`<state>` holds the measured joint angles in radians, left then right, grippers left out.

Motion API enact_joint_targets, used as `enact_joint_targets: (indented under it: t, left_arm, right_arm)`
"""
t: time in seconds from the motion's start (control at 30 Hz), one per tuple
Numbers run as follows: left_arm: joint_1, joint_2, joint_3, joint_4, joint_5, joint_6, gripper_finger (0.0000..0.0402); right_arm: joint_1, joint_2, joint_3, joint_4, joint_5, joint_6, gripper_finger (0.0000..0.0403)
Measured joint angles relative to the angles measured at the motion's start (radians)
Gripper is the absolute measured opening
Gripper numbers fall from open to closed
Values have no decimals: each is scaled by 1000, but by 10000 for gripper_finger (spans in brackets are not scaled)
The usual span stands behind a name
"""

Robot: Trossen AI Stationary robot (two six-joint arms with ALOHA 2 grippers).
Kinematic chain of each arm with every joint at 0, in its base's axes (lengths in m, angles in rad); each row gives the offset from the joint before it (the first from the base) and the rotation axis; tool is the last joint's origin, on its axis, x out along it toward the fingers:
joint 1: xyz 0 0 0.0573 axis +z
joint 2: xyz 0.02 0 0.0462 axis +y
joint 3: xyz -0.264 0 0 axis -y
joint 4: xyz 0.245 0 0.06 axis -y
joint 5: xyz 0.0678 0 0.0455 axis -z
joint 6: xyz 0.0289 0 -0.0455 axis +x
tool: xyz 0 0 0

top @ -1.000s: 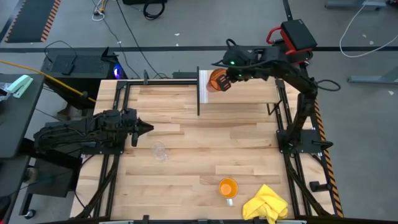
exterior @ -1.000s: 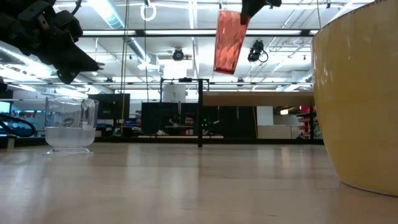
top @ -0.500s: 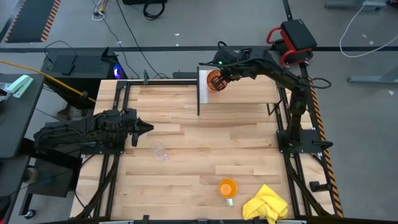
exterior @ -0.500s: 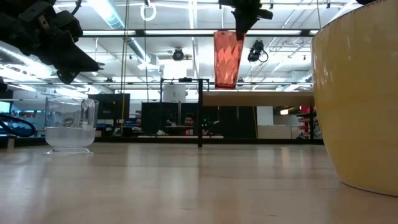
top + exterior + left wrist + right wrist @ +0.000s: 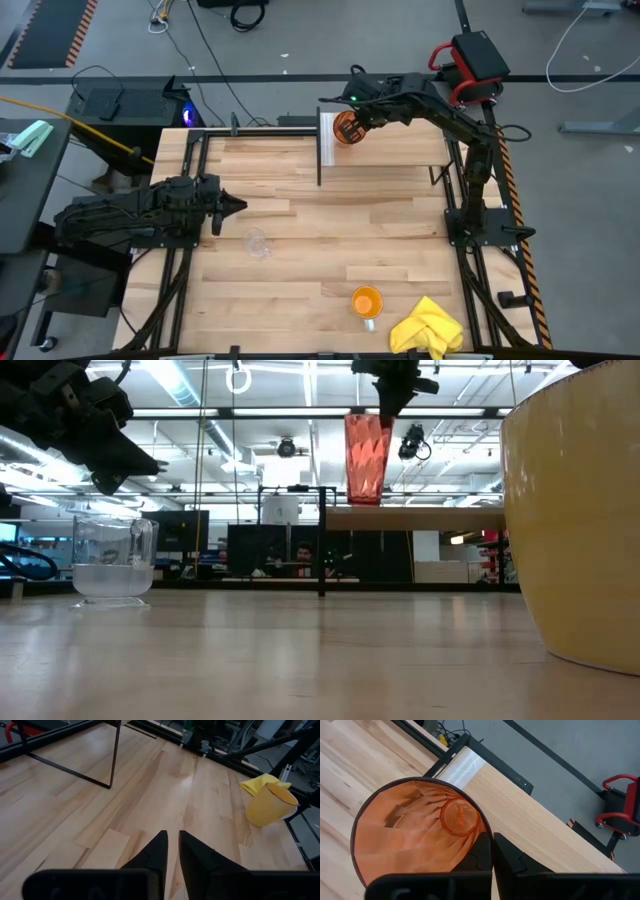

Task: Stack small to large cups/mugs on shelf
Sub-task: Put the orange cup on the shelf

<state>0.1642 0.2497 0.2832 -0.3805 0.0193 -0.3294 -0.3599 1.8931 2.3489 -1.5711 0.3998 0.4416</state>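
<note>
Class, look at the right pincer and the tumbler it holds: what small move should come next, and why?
Probably open the pincer to let it go. The right pincer grips the tumbler by its rim, upright, already standing on the shelf.

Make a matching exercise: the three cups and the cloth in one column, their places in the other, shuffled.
Things:
1. dark-orange tumbler
2. small clear glass
3. bright orange cup
4. yellow cloth

Places:
A. on the table, near the left end effector
B. at the table's near right corner
C. held on the shelf by the right end effector
D. on the table, just left of the cloth

Pairs: 1-C, 2-A, 3-D, 4-B
</note>
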Motion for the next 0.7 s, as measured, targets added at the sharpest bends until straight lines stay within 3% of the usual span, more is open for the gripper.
enact_joint_targets:
  t: [0.7]
  left_arm:
    - [0, 0, 0, 0, 0, 0, 53]
  right_arm:
    - [-18, -5, -63, 28, -4, -31, 8]
